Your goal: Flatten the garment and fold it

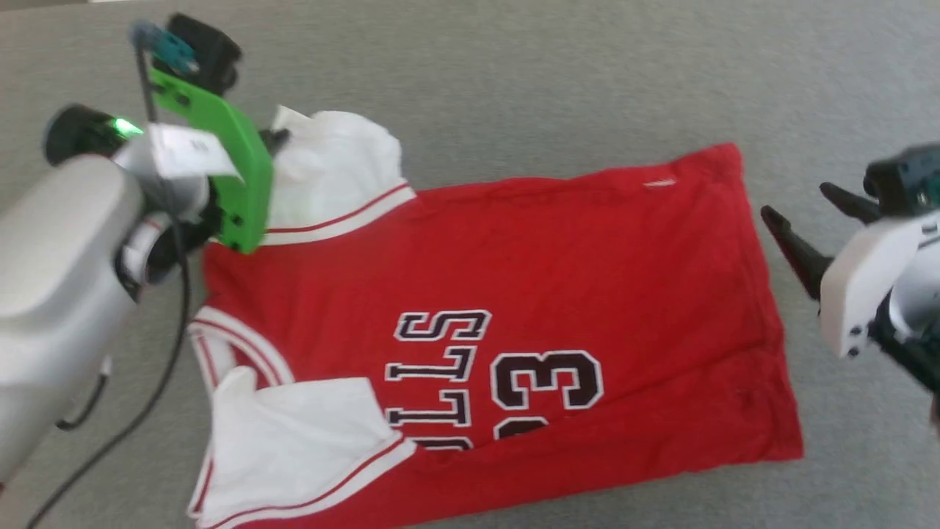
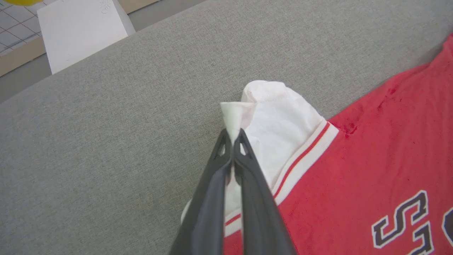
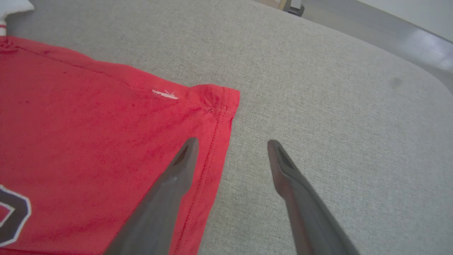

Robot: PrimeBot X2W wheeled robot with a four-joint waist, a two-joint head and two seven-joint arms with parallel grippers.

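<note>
Garment (image 1: pixel 514 279): red jersey knit, soft & matte, lying mostly flat on the grey surface (image 1: pixel 514 73). Body approx rectangular, hem end toward robot's right, sleeve end toward its left; shallow wrinkles along near edge & hem. Black block lettering (image 1: pixel 440 367) w/ white outline and big numerals (image 1: pixel 547 382) on the front, partly hidden at near edge by a fold. Sleeves white, each w/ ribbed red-and-white striped trim at the seam. Far sleeve (image 2: pixel 279 120) bunched into a rounded lump; near sleeve (image 1: pixel 294 433) crumpled, folded in over the chest. Left gripper (image 2: pixel 233 136) clamped tight on a pinch of far-sleeve cloth, w/ a small white peak poking past the dark tapered tips. Right gripper (image 3: pixel 231 145) spread wide, holding nothing, at the far hem corner: one finger over the double-stitched red hem, other over bare surface; touching or not, can't tell. Surface is grey woven fabric, fine even weave, rounded edge. Green plastic bracket (image 1: pixel 220 147) on left wrist, thin black cable (image 1: pixel 182 308) hanging beside the pale forearm. Past the surface edge in left wrist view: white flat-faced block (image 2: pixel 81 32), tiled floor (image 2: pixel 14 24).
</note>
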